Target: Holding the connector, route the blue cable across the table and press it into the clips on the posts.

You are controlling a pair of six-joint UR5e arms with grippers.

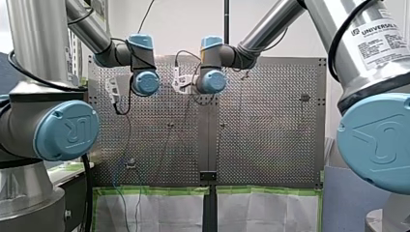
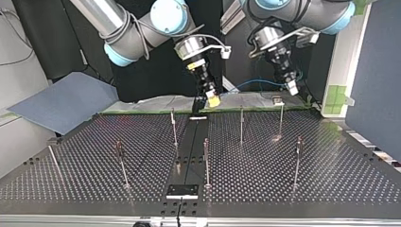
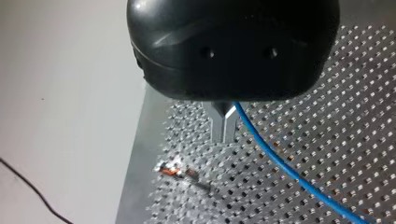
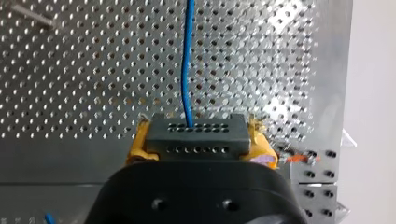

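Note:
In the right wrist view my right gripper (image 4: 196, 140) has its yellow pads (image 4: 137, 147) shut on a dark grey connector (image 4: 196, 135). The blue cable (image 4: 187, 60) runs straight ahead from it over the perforated table. In the top view that gripper (image 2: 211, 100) hangs above the table's far edge near the middle. The blue cable (image 2: 255, 84) sags from it across to my left gripper (image 2: 291, 86). My left gripper's metal fingers (image 3: 223, 125) are shut, with the blue cable (image 3: 289, 170) running out from them. Several thin posts (image 2: 241, 124) stand on the table.
A post with a clip (image 3: 176, 171) stands just below my left gripper near the table's edge. A black strip (image 2: 189, 151) splits the table. White cloth with green tape (image 2: 156, 101) hangs beyond the far edge, and a blue-grey sheet (image 2: 61, 104) lies at the top view's left.

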